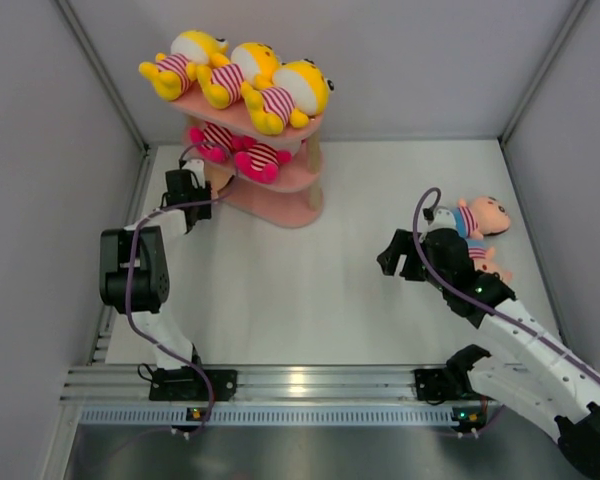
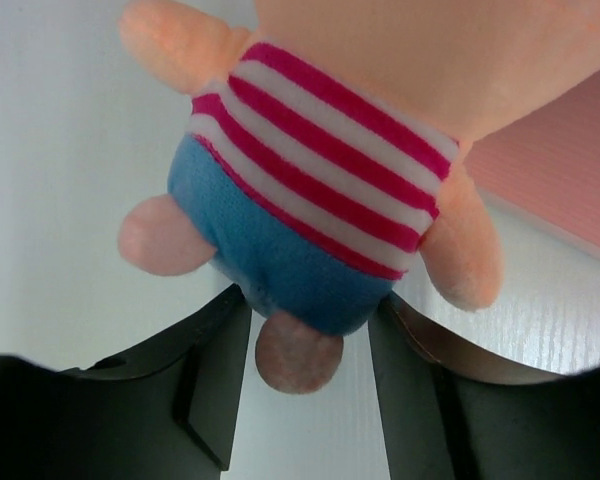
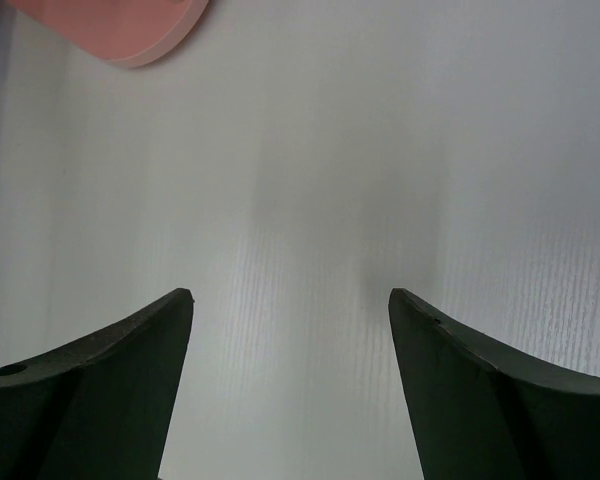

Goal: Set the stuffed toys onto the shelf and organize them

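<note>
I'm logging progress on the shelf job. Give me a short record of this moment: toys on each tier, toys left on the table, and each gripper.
shelf top tier: three yellow toys
middle tier: two pink toys
table: two peach toys beside the right arm
left gripper: by the shelf's bottom tier, jaws either side of a third peach toy; grip unclear
right gripper: open, empty, above bare table

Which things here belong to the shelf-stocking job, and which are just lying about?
Job: pink shelf; three yellow toys on its top tier; two pink-and-white toys on the middle tier; peach-faced toy at the left claw; two peach-faced toys beside the right arm.
Just lying about: only rig fittings, the purple cables and the metal rail.
</note>
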Available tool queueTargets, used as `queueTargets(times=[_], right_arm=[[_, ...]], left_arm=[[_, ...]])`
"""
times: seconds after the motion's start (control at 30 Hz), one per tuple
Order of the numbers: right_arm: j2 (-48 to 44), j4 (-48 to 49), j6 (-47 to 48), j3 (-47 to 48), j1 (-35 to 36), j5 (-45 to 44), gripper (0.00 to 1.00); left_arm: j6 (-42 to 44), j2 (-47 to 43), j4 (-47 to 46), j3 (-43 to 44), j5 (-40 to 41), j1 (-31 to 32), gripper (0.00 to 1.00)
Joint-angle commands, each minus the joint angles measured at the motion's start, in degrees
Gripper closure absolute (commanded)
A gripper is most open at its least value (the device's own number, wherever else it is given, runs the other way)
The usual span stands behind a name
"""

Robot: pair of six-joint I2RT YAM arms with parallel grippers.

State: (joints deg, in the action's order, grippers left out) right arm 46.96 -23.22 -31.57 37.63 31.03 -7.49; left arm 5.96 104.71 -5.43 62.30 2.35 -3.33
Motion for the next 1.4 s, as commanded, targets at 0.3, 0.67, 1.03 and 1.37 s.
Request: queueTargets(times=[0.3,0.67,1.03,1.37], right_arm=[[-2.13,0.11,-0.51,1.05,0.79,0.63,0.2],[-4.95,-0.6,-1.3,0.34,0.79,0.72,0.2],[-6.18,-0.33,-1.47,-0.89,0.7,0.98,0.2],[-8.64,-2.35,-1.3,-2.03,0.79,-1.65,0.2]], left_arm=[[3.01,-10.31,-3.54,-4.47,-1.03,0.26,0.29],[2.39,-21.46,4.54,-10.01,-4.72,-2.55,0.39],[3.1,-19.3,6.05,-13.19,-9.63,-8.79,0.59],[0.2,-10.58,-2.65,-9.4,-14.3,-8.8,0.5]])
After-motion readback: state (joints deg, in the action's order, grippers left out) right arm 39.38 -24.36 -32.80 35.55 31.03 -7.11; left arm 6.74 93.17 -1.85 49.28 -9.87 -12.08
